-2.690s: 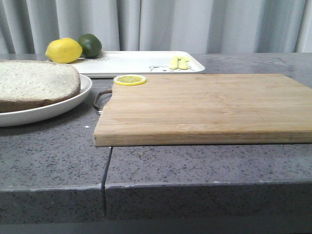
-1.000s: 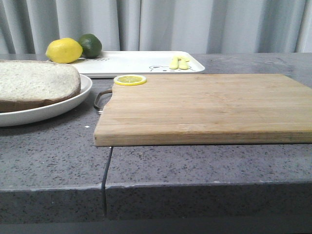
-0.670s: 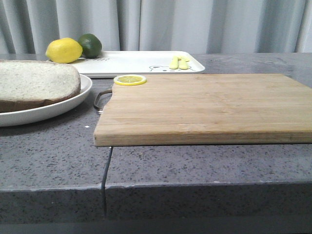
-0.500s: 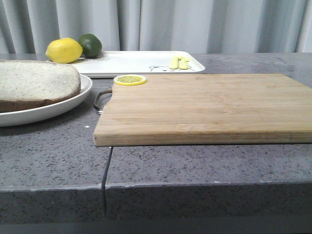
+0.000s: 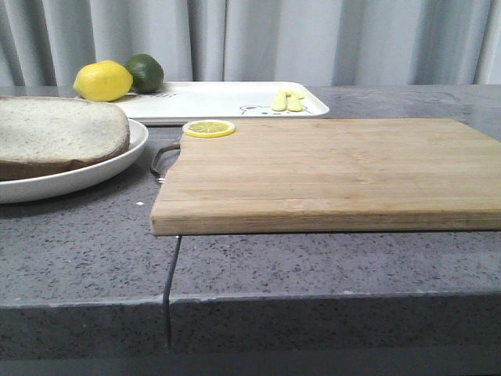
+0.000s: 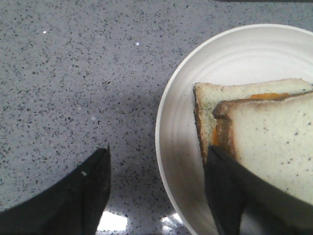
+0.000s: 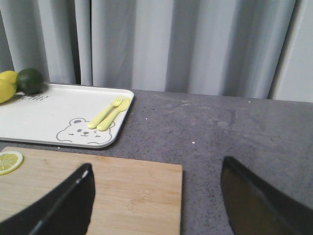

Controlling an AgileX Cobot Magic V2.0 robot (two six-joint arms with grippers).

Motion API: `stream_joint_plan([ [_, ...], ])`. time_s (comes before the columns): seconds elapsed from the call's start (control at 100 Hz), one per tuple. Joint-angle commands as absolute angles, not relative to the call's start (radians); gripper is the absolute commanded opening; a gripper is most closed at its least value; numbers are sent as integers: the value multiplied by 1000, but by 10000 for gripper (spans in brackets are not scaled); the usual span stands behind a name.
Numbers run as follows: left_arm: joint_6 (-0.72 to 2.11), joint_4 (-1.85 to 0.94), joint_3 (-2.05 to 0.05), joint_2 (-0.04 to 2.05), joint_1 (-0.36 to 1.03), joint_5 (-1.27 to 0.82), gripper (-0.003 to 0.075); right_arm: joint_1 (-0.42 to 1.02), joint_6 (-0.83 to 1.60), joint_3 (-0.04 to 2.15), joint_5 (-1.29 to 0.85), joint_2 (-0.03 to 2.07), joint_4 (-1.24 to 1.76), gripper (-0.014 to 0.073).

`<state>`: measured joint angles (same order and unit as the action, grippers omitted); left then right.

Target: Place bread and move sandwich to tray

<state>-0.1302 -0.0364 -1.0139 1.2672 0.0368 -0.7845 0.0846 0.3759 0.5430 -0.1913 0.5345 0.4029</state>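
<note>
Comparing earlier front frames: nothing moved. Bread (image 6: 274, 147) sits atop cheese slice on plate (image 6: 186, 161), left of cutting board (image 5: 329, 168). Left gripper (image 6: 156, 191) spread astride plate rim; right gripper (image 7: 156, 196) spread. Tray (image 5: 219, 100) behind board awaits sandwich.

A wooden cutting board (image 5: 329, 172) lies on the grey speckled bench (image 5: 313, 266), a lemon slice (image 5: 208, 128) on its far left corner. Farther back, a lemon (image 5: 102, 81) touches a lime (image 5: 145, 72). A yellow fork (image 7: 105, 113) and spoon (image 7: 115, 114) lie side by side before grey curtains (image 5: 313, 39).
</note>
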Motion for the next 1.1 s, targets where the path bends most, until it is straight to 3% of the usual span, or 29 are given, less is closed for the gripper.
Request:
stream_joint_plan([
  [0.0,-139,-48,-1048,1267,34,-723,386,80,385,570,-124,534,398,542],
  [1.09,-139,-84,-1048,1452,34,-685,386,80,385,570,-126,534,398,542],
])
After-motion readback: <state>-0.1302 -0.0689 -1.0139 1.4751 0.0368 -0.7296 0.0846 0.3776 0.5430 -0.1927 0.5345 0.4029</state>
